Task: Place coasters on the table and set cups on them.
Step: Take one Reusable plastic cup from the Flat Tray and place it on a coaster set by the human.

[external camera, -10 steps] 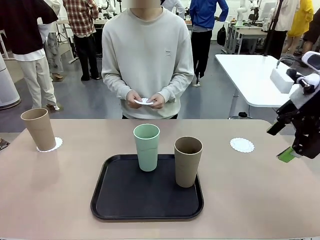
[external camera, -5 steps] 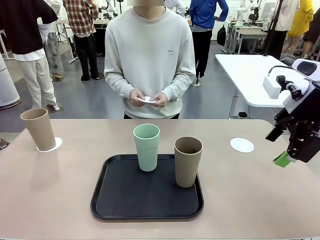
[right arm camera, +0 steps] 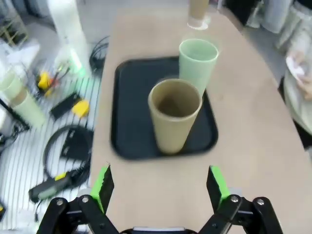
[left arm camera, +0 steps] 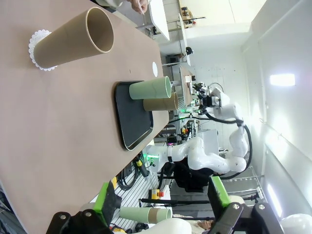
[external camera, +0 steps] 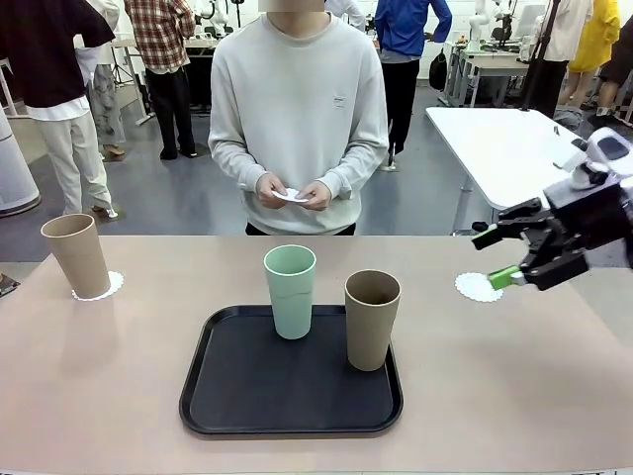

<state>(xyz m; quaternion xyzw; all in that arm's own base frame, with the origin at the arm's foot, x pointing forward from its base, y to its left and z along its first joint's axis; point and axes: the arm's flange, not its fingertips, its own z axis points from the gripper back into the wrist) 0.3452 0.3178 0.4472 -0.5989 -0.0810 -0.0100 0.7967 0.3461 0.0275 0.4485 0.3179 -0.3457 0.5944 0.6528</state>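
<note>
Beige table (external camera: 99,376); tray (external camera: 247,391) holds mint cup (external camera: 290,292), tan cup (external camera: 372,319); right tool (external camera: 493,257) spread near coaster (external camera: 475,289).

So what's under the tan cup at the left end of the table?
A white lacy coaster: its scalloped edge pokes out at the base of the tan cup. The cup hides the rest.

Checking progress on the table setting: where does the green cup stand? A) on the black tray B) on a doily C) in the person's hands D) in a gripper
A: the green cup stands upright on the black tray, beside a brown cup.
</note>
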